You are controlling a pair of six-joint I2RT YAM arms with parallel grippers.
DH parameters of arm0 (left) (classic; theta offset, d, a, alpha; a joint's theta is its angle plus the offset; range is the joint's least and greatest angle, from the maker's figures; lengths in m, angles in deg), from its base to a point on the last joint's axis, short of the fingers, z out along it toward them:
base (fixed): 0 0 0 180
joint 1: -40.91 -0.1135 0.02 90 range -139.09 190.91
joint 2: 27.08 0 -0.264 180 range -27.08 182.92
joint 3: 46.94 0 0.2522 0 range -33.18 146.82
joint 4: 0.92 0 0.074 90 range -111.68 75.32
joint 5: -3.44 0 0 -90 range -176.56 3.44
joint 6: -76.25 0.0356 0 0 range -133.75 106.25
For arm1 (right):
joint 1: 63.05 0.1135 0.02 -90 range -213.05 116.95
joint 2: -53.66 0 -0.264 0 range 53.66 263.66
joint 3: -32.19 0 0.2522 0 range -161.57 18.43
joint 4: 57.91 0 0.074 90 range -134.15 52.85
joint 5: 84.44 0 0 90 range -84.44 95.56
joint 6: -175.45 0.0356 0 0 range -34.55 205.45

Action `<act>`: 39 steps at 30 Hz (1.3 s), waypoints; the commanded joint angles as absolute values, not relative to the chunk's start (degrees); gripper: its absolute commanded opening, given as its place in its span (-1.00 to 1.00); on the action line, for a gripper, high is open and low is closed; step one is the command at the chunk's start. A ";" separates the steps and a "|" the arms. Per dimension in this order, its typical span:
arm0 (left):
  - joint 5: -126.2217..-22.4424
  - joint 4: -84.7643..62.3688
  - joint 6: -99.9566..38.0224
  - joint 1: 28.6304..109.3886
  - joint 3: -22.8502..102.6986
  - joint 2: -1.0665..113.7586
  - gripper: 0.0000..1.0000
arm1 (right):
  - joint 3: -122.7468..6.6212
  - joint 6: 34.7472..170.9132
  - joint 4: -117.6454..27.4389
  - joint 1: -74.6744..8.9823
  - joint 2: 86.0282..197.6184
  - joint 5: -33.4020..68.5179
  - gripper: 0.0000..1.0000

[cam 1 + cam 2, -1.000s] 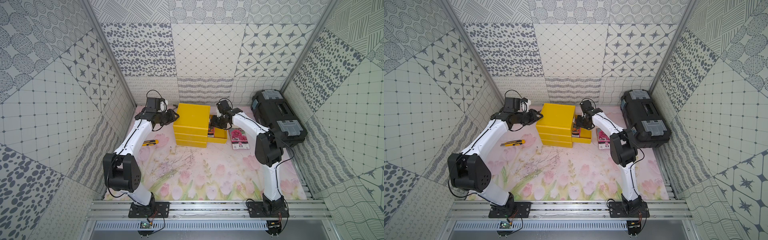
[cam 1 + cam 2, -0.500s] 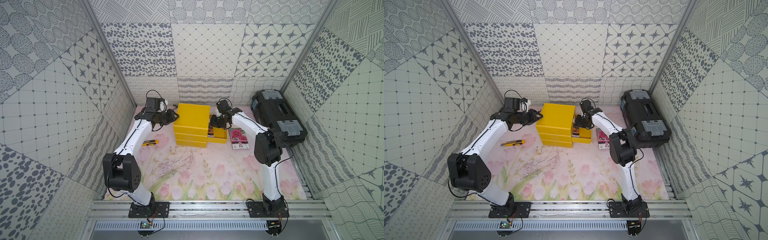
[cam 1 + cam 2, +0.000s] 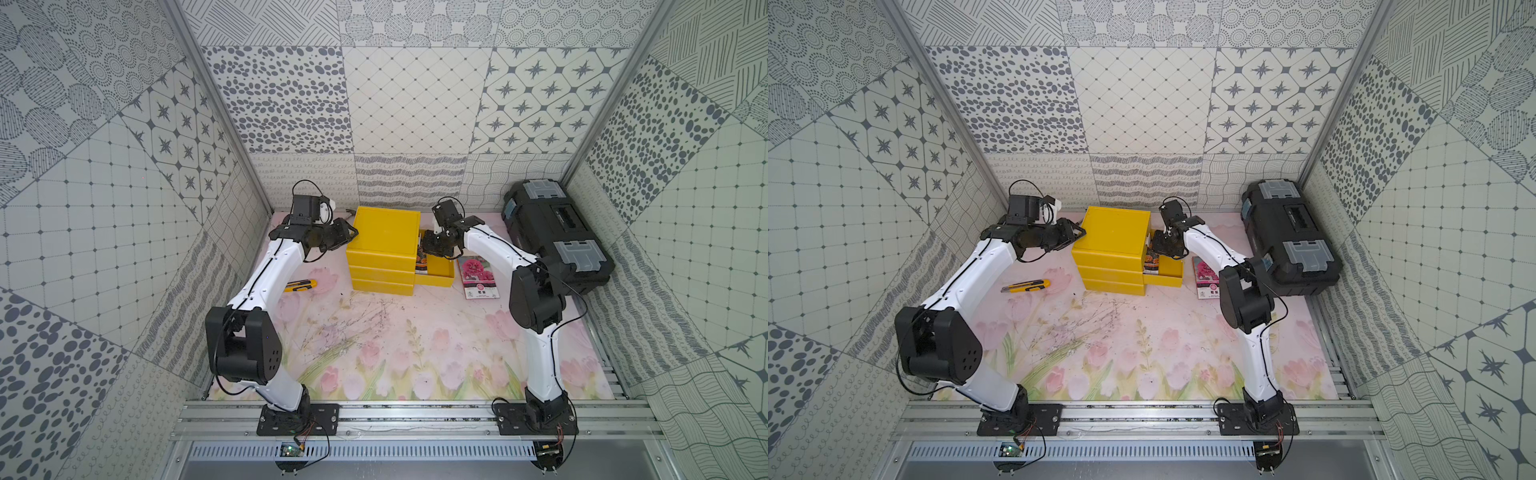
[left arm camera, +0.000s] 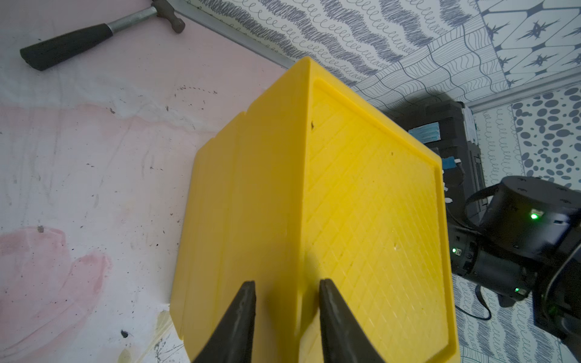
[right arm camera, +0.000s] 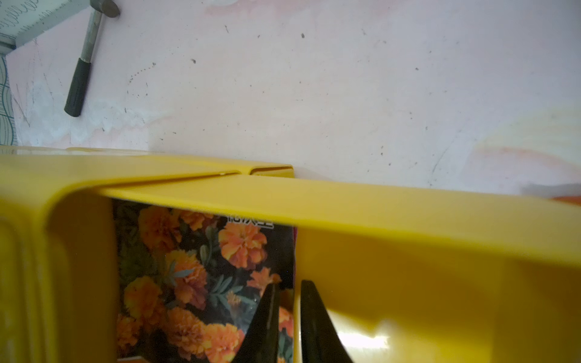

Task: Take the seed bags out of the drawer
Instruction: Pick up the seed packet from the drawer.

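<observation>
top views, drawer: one drawer of the yellow cabinet is slid out on the right arm's side, open in both top views.
top views, seed bags: the orange seed bag is in the drawer, up at the cabinet end. The pink seed bag lies flat on the mat just beside the drawer, so I'd call this partway done.
top views, arms: the left gripper is on the cabinet's top corner, opposite the drawer side. The right gripper is dipped into the drawer over the orange bag.
left wrist, fingers: the two fingers sit either side of the cabinet's top edge, looks like they're clamped on it to pin the box down.
right wrist, fingers: the fingertips are nearly together, straddling the orange bag's side edge. Honestly can't tell if they're really biting it or just framing it.
right wrist, extra: there's a magenta sliver behind that edge. Might be another bag, too thin to say.
how I'd do it: get a firm pinch first, then lift up and clear of the drawer wall. Glossy paper probably slips, so go slow and keep the cabinet braced.
watch out: dragging sideways could snag the bag on the cabinet's lip.
</observation>
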State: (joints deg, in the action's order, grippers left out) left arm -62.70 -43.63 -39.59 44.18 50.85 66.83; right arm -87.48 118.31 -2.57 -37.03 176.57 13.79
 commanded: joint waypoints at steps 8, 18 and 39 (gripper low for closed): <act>-64.65 -49.65 -39.08 43.47 50.50 67.78 -0.27 | -83.26 117.70 -3.05 -37.96 171.04 11.67 -0.82; -64.94 -49.70 -39.06 43.38 50.40 67.60 -0.27 | -81.21 116.75 -3.04 -38.90 165.72 11.52 -1.00; -64.65 -49.68 -39.06 43.39 50.42 67.62 -0.27 | -83.71 117.27 -3.04 -42.21 157.88 16.21 -1.00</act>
